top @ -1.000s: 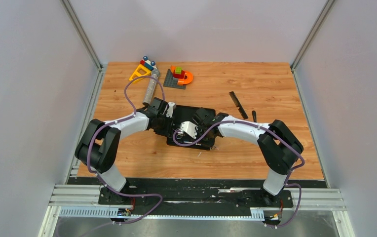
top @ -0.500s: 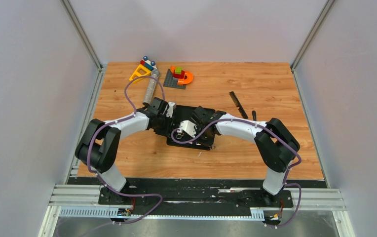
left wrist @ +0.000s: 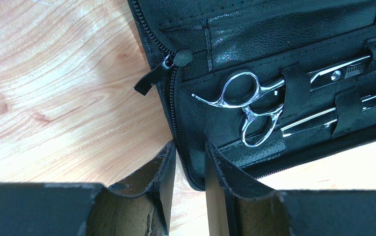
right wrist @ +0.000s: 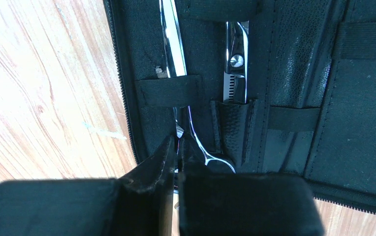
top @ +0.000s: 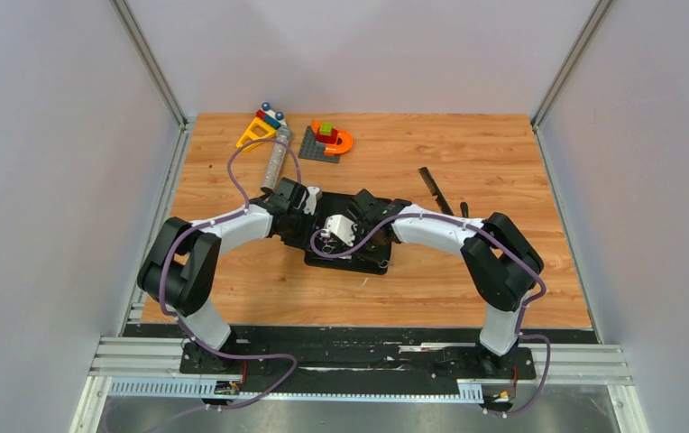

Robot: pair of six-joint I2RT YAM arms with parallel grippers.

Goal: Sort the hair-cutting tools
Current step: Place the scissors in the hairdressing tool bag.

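Currently the left fingers (left wrist: 165,169) stand partly apart astride the zipped rim of an open black case (left wrist: 274,29). The rim doesn't fill the gap between them, so they don't pinch it. Just beyond their tips, toothed scissors (left wrist: 247,105) lie strapped inside the case, with the ring handles nearest the fingers.

The right fingers (right wrist: 159,164) are pressed together on the thin handle end of the slim scissors (right wrist: 172,44). The blade of that pair runs away from the fingertips under an elastic strap. Beside that blade, on the side away from the case's rim, the tip of the toothed scissors sits in a small pocket.

A long comb (top: 434,190) and a short comb (top: 463,210) lie on the table (top: 457,288) outside the case, well to the right of the right fingers.
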